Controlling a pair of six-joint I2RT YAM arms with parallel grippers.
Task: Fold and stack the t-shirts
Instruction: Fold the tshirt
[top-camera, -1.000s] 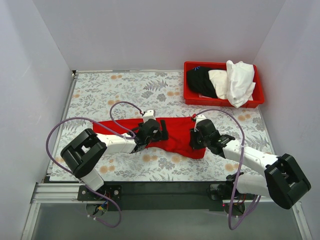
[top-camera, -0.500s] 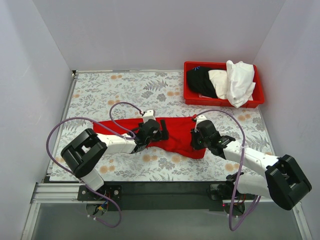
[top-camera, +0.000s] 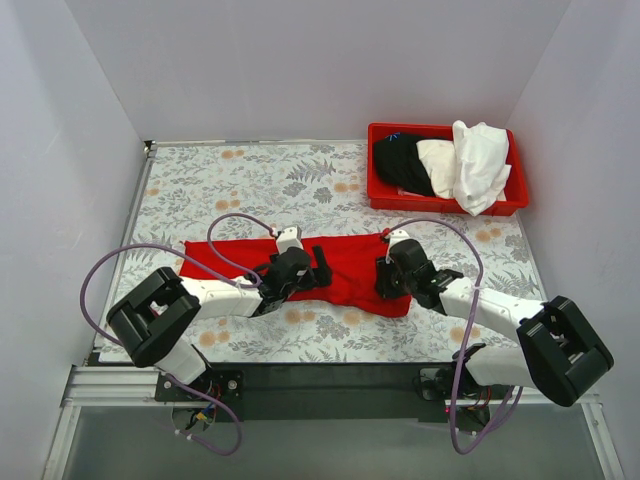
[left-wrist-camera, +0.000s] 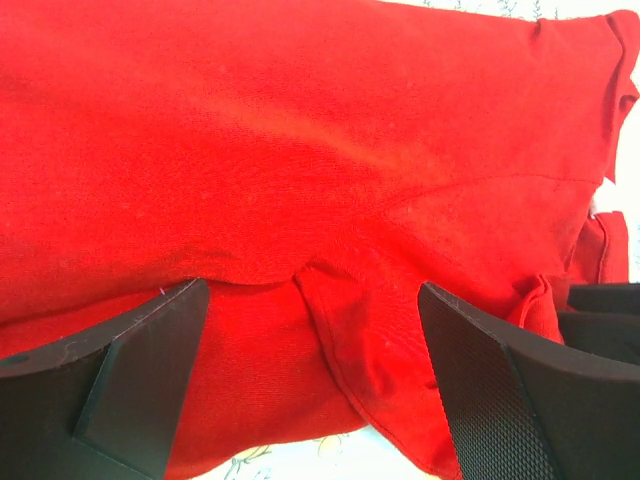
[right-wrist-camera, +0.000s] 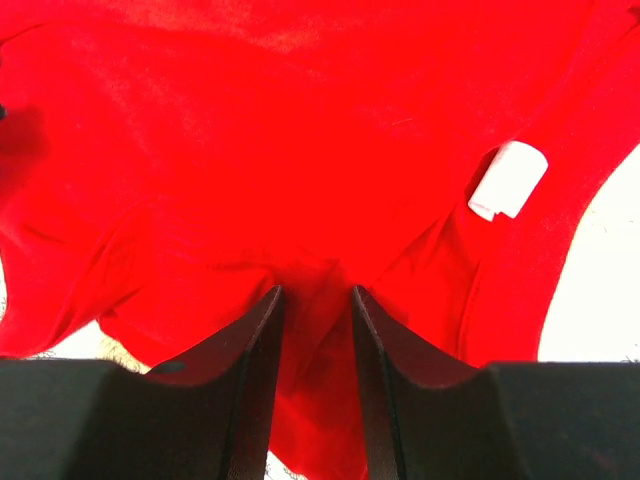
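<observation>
Presently | my left fingers (top-camera: 320, 264) spread open over red t-shirt (top-camera: 352, 262), 9 o'clock side | right fingers (top-camera: 384, 280) are opening over its 3 o'clock fold | risk, I judge: one-sided pull bunches cloth.

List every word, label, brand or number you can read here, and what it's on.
No text can be read in any view.
The small white neck label on the bright red cloth t-shirt shows no print.
The rigid red plastic bin shows no markings.
</observation>
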